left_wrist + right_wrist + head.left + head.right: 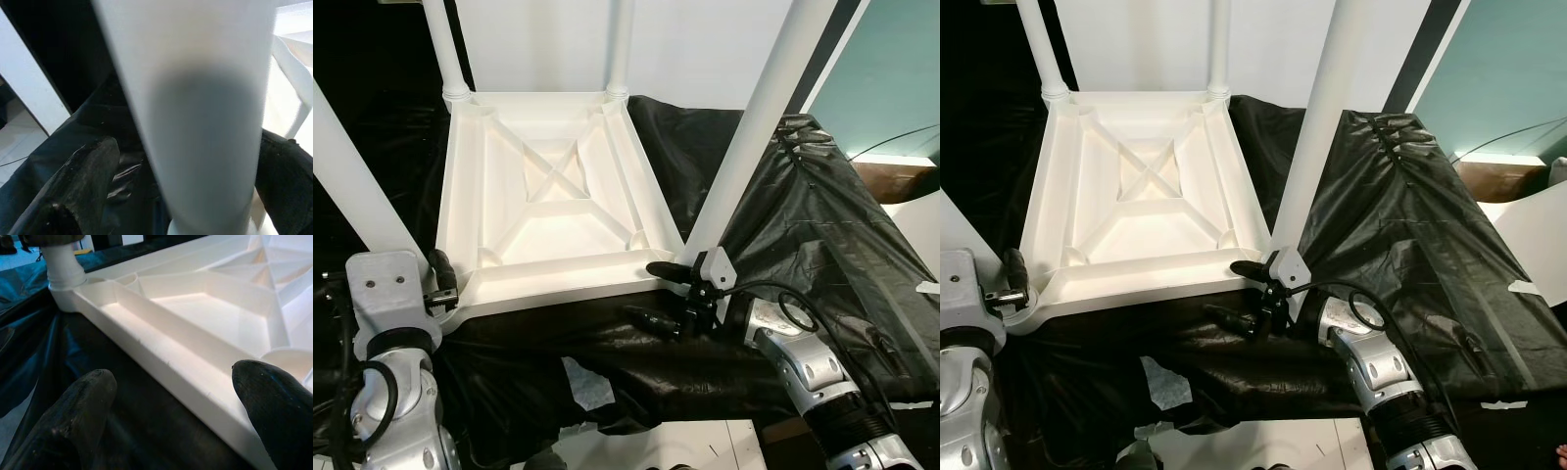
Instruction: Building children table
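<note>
A: Item one: children's table top, white moulded plastic, lying upside down on the black plastic sheet, ribbed underside facing up. Legs?

B: Four white legs socketed at the corners: two far legs, the near right leg, and the near left leg.

A: Grippers?

B: Right gripper at the near right corner, fingers spread wide, one over the top's near rim and the other on the sheet below it; holding nothing. Left gripper at the near left corner; the left wrist view has the near left leg standing between its black fingers. Whether they press it, I cannot tell.

A: Handling?

B: Judged light and stiff: hollow shell with cross ribs. Smooth plastic, likely slippery against the pads; round legs may twist in a weak grip. Best hold looks like the rim wall near a corner, or a leg low by its socket.
</note>
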Motion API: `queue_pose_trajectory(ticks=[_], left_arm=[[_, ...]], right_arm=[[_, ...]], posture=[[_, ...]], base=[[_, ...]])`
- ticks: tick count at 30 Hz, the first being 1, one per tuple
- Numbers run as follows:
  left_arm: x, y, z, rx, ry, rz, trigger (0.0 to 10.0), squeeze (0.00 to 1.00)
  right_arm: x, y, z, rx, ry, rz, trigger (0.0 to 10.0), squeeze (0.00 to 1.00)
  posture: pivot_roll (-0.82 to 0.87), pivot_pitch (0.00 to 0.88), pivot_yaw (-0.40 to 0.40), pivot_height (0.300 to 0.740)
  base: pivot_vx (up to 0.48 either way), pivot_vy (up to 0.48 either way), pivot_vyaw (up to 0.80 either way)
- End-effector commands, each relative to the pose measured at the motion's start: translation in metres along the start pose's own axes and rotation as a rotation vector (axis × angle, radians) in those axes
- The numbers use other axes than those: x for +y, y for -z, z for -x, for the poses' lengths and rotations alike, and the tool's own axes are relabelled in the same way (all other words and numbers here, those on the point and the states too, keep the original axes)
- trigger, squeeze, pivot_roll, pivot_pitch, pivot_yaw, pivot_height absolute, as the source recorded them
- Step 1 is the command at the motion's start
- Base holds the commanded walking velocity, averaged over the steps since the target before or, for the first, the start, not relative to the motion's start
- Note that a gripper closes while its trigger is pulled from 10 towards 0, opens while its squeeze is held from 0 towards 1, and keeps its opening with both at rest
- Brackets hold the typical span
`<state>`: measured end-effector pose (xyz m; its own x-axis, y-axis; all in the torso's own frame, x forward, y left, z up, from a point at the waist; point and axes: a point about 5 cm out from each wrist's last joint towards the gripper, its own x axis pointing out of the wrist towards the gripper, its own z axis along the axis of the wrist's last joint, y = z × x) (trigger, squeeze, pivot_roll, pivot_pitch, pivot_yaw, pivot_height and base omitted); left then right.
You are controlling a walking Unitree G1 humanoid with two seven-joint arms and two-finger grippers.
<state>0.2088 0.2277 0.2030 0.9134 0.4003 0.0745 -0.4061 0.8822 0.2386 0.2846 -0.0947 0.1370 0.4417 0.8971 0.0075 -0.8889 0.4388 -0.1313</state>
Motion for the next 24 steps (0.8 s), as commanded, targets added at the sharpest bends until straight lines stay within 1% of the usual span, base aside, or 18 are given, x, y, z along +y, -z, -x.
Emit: queue_pose_trajectory(ticks=[1, 4, 5, 6, 8, 11, 12, 14, 15, 16, 17, 18, 21, 24], left_arm=[[0.002, 0.004, -0.006, -0.002, -0.153, 0.008, 10.0, 0.00], [-0.001, 0.005, -0.009, -0.008, -0.147, 0.021, 10.0, 0.00], [-0.004, 0.006, -0.012, -0.014, -0.137, 0.048, 10.0, 0.00], [-0.004, 0.006, -0.012, -0.014, -0.137, 0.048, 10.0, 0.00], [-0.009, 0.008, -0.019, -0.024, -0.120, 0.077, 10.0, 0.00], [-0.009, 0.012, -0.029, -0.036, -0.106, 0.127, 10.0, 0.00], [-0.009, 0.012, -0.029, -0.036, -0.106, 0.127, 10.0, 0.00], [-0.010, 0.014, -0.033, -0.041, -0.090, 0.167, 10.0, 0.00], [-0.011, 0.015, -0.034, -0.041, -0.079, 0.199, 10.0, 0.00], [-0.011, 0.016, -0.035, -0.041, -0.072, 0.221, 1.2, 0.00], [-0.011, 0.017, -0.035, -0.041, -0.071, 0.241, 1.2, 0.00], [-0.011, 0.017, -0.037, -0.049, -0.066, 0.264, 0.0, 0.00], [-0.011, 0.017, -0.039, -0.057, -0.067, 0.292, 0.0, 0.00], [-0.013, 0.017, -0.040, -0.070, -0.051, 0.335, 0.0, 0.00]], right_arm=[[-0.007, -0.001, 0.004, 0.002, 0.041, 0.014, 10.0, 0.00], [-0.007, -0.001, 0.003, -0.001, 0.047, 0.014, 10.0, 0.00], [-0.006, 0.000, 0.003, -0.001, 0.050, 0.014, 10.0, 0.00], [-0.006, 0.000, 0.003, -0.001, 0.050, 0.014, 10.0, 0.00], [-0.003, 0.001, 0.002, 0.003, 0.054, 0.024, 10.0, 0.00], [-0.002, 0.004, 0.002, 0.041, 0.071, 0.101, 10.0, 0.00], [-0.002, 0.004, 0.002, 0.041, 0.071, 0.101, 10.0, 0.00], [-0.002, 0.006, 0.001, 0.059, 0.079, 0.132, 10.0, 0.00], [-0.003, 0.007, 0.000, 0.071, 0.094, 0.164, 10.0, 0.00], [-0.004, 0.007, -0.001, 0.079, 0.104, 0.187, 10.0, 0.00], [-0.005, 0.007, -0.002, 0.085, 0.114, 0.211, 10.0, 0.00], [-0.006, 0.006, -0.003, 0.085, 0.126, 0.232, 10.0, 0.00], [-0.008, 0.005, -0.006, 0.082, 0.143, 0.251, 10.0, 0.00], [-0.012, 0.003, -0.010, 0.089, 0.174, 0.294, 10.0, 0.00]], posture=[[0.23, 0.070, -0.103, 0.740], [0.23, 0.069, -0.104, 0.740], [0.23, 0.070, -0.104, 0.740], [0.23, 0.070, -0.104, 0.740], [0.22, 0.071, -0.104, 0.740], [0.21, 0.071, -0.104, 0.740], [0.21, 0.071, -0.104, 0.740], [0.21, 0.073, -0.103, 0.740], [0.21, 0.073, -0.103, 0.740], [0.21, 0.073, -0.103, 0.740], [0.21, 0.073, -0.103, 0.740], [0.20, 0.075, -0.099, 0.740], [0.20, 0.075, -0.099, 0.740], [0.20, 0.076, -0.097, 0.740]], base=[[0.000, 0.000, 0.00], [0.000, 0.000, 0.00], [0.000, 0.000, 0.00], [0.000, 0.000, 0.00], [0.000, 0.000, 0.00], [0.000, 0.000, 0.00], [0.000, 0.000, 0.00], [0.000, 0.000, 0.00], [0.000, 0.000, 0.00], [0.000, 0.000, 0.00], [0.000, 0.000, 0.00], [0.000, 0.000, 0.00], [0.000, 0.000, 0.00], [0.000, 0.000, 0.00]])
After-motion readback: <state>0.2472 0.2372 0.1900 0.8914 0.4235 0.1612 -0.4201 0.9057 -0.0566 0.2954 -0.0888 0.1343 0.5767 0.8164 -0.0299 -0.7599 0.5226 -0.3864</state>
